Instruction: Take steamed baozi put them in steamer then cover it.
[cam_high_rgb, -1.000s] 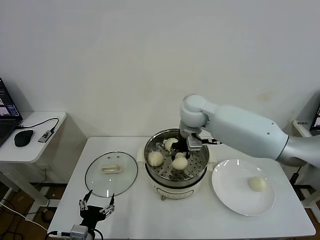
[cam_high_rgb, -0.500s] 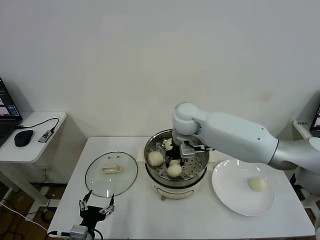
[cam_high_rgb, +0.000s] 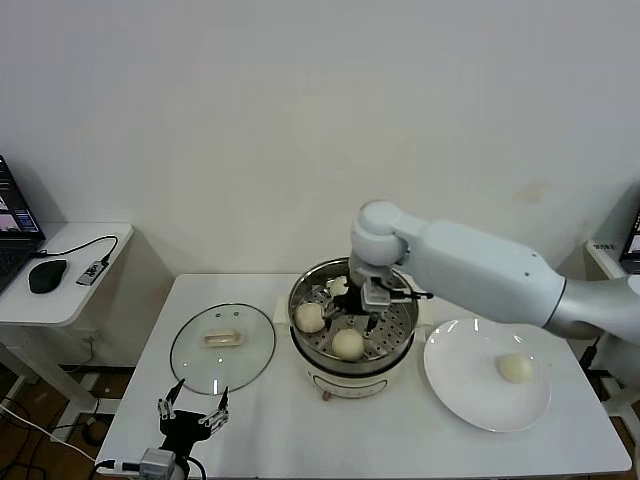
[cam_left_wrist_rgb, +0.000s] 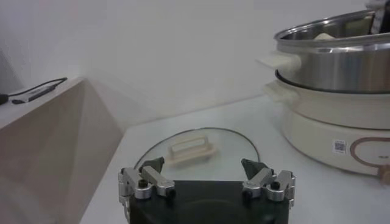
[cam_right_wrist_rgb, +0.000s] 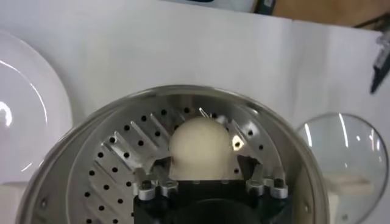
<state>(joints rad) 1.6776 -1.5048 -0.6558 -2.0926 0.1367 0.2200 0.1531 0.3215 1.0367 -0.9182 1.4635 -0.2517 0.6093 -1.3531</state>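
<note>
In the head view the right gripper (cam_high_rgb: 362, 312) and its arm cover the far part of the steamer (cam_high_rgb: 352, 362), and one baozi (cam_high_rgb: 339, 286) there shows only in part; the laptop (cam_high_rgb: 14, 222) is cut by the edge; in the right wrist view the cover (cam_right_wrist_rgb: 353, 159) and plate (cam_right_wrist_rgb: 27, 115) run off the frame.

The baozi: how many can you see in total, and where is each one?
4. Three baozi in the steamer: front, left, and rear, partly hidden by the right gripper. One on the white plate.
</note>
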